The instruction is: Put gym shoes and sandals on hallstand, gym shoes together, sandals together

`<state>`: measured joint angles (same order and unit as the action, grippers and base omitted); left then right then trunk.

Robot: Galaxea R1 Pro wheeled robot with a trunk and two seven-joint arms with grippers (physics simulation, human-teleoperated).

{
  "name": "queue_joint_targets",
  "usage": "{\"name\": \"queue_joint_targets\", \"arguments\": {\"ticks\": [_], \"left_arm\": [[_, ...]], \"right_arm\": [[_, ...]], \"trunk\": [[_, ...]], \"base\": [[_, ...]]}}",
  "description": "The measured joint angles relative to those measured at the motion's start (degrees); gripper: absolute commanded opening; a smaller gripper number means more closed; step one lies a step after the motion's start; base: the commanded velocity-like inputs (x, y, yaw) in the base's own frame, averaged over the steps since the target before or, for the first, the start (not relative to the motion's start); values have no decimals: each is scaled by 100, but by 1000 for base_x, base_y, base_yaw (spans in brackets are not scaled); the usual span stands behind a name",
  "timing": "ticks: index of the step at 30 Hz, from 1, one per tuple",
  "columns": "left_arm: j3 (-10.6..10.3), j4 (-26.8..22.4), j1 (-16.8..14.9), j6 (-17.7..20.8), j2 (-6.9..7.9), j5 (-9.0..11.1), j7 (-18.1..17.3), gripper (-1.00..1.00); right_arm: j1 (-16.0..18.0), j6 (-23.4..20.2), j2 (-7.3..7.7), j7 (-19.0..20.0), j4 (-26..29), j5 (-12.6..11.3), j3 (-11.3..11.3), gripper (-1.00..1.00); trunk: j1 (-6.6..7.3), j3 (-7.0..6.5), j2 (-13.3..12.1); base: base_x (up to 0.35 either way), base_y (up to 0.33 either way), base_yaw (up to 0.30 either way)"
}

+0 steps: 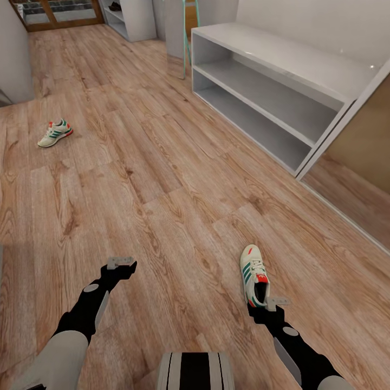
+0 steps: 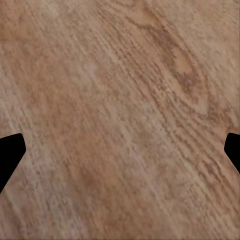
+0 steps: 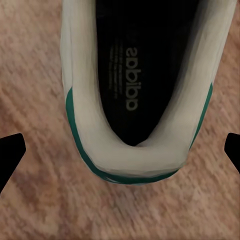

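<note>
Right pincer [image 3: 120, 150] gapes wide (holding nothing) over gym shoe [image 3: 135, 85] heel.

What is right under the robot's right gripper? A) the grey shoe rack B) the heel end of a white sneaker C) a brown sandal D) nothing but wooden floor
B: the right wrist view looks down into the heel opening of a white and green gym shoe between the spread fingertips, and in the head view the right gripper hovers at the heel of that shoe on the floor.
</note>
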<state>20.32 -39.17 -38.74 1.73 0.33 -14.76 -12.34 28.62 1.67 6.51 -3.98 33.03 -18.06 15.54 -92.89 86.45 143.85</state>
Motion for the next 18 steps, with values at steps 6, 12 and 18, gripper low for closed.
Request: {"name": "queue_joint_targets", "arguments": {"ticks": [6,12,18], "left_arm": [[0,-17,1,1,1,2,-1,100],[0,-19,1,2,0,-1,-1,100],[1,-19,1,2,-1,-6,27,100]], "right_arm": [[0,0,0,0,0,0,-2,100],[0,0,1,0,0,0,-2,100],[0,0,2,0,0,0,-2,100]], "trunk": [[0,0,0],[0,0,0],[2,0,0]], "base": [[0,0,0],[11,0,0],[157,0,0]]}}
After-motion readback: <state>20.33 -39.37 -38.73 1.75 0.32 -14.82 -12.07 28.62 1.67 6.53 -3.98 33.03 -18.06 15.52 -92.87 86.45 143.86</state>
